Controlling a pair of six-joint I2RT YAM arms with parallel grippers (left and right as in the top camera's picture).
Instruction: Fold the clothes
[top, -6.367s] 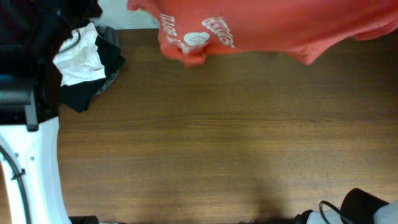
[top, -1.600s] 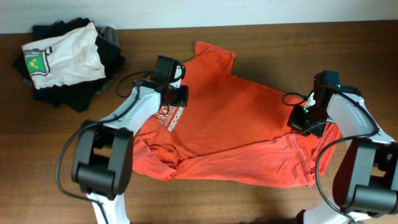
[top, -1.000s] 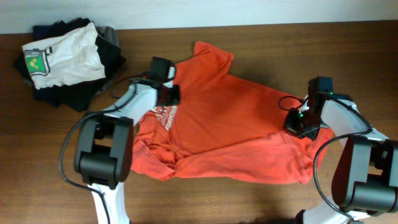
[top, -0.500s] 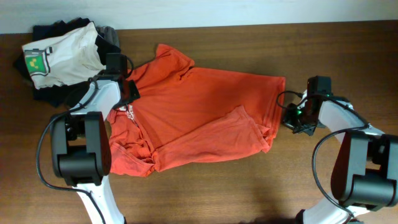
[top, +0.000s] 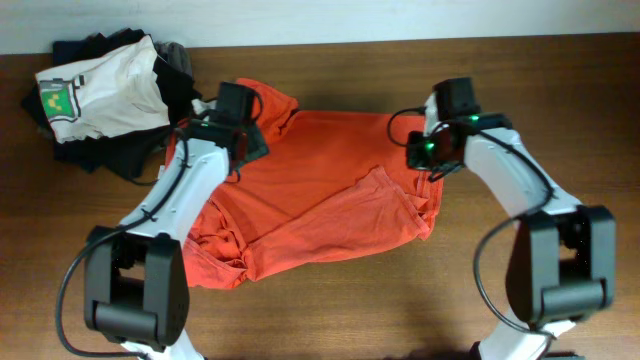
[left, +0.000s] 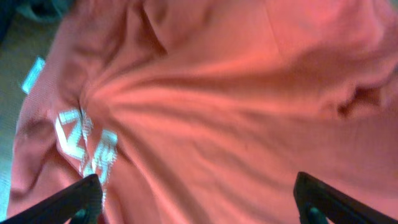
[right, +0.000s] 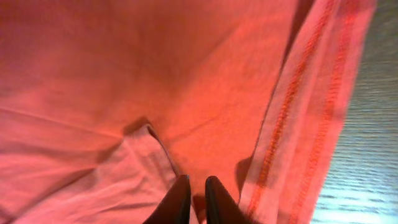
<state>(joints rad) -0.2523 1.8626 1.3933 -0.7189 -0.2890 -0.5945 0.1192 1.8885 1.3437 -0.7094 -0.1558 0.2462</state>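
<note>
The clothes, a red-orange T-shirt (top: 320, 170), lie crumpled across the middle of the table, with one flap folded diagonally over the lower part. My left gripper (top: 243, 125) hovers over the shirt's upper left. In the left wrist view the left gripper (left: 202, 202) is open; its fingers (left: 78, 196) stand wide apart above the cloth near the white lettering (left: 81, 143). My right gripper (top: 432, 160) is at the shirt's right edge. In the right wrist view the right gripper (right: 199, 199) is nearly closed, a thin slit between its fingers; the cloth (right: 155, 74) lies beneath and the stitched hem (right: 298, 112) runs on the right.
A pile of folded garments sits at the back left corner: a white T-shirt with a green-yellow print (top: 95, 85) on top of black and grey ones (top: 115, 150). Bare brown tabletop (top: 400, 310) shows in front of the shirt and at the right.
The shirt was dragged leftward and laid down. My left gripper has opened and let go of it, shifting right. The right arm has come down and left over the shirt's right edge.
</note>
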